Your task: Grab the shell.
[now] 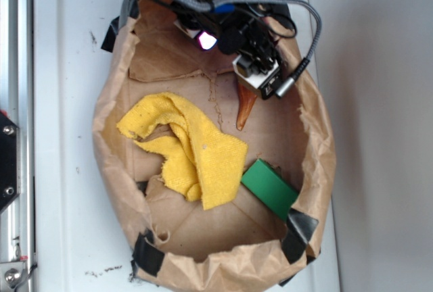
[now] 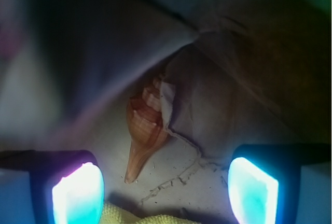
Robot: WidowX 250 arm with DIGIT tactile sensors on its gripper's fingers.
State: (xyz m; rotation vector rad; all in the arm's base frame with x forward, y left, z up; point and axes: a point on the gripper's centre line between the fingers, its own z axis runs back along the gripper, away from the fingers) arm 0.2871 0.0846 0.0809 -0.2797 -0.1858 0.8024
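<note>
Gripper [image 2: 165,187] with jaws wide, shell [image 2: 147,130] ahead between them, slightly toward the left pad. Risk: paper bag [image 2: 218,105] fold overlapping the shell snags a closing pad.

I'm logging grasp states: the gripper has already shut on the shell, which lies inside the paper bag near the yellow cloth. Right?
Not quite. The wrist view shows the gripper open, its fingers apart with the shell lying free between them. The rest holds: the shell lies in the paper bag near the yellow cloth.
</note>
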